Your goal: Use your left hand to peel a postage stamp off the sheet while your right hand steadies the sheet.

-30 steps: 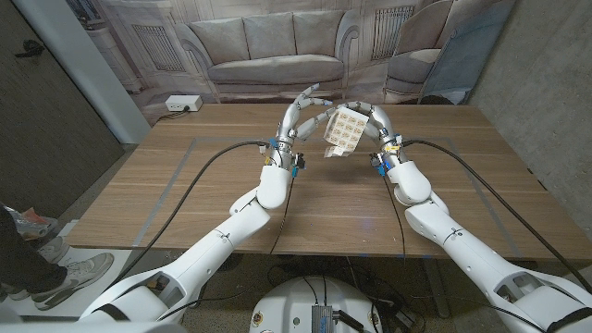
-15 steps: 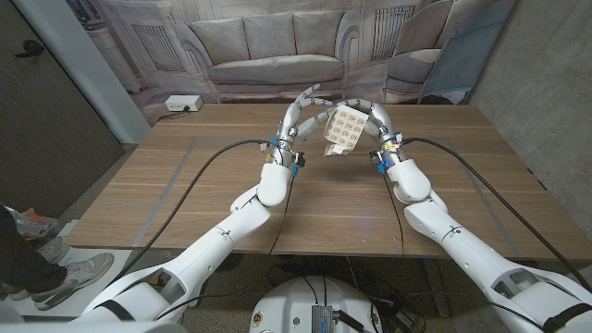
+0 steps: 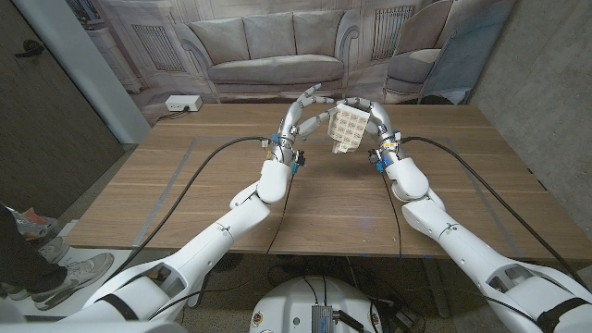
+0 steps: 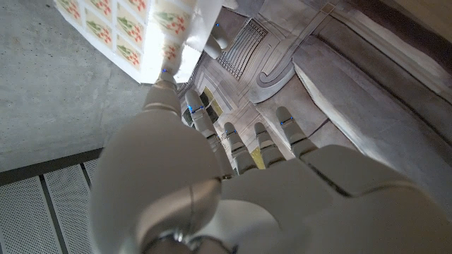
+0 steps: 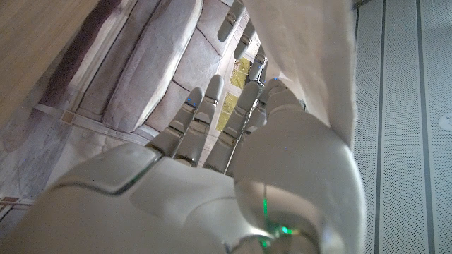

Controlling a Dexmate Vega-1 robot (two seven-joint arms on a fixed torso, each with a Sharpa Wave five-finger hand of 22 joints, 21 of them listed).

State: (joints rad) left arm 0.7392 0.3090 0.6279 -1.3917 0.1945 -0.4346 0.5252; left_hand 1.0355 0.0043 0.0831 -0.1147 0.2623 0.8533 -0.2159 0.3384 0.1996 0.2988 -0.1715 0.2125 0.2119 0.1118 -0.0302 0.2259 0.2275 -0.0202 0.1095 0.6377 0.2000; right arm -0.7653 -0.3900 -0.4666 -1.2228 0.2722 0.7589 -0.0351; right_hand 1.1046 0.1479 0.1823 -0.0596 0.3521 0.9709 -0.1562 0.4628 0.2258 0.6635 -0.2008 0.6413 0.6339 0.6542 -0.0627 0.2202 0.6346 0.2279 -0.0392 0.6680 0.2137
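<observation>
Stamp sheet [image 3: 347, 128] held upright above the far middle of the desk [image 3: 185, 194], right hand [image 3: 377, 125] gripping its 3 o'clock edge, left hand [image 3: 301, 116] at 9 o'clock with thumb by its near edge, other fingers spread

i have both hands raised over the far middle of the surface [image 3: 185, 199], and the stamp sheet [image 3: 347, 129] hangs between them, closing the gap there. my left hand [image 3: 301, 113] sits just beside the sheet's left edge, my right hand [image 3: 377, 125] against its right side. the wood to either side and toward me lies bare, crossed only by the black cables [image 3: 199, 166] trailing along each arm. behind the far edge the printed sofa backdrop [image 3: 277, 46] walls things off.
</observation>
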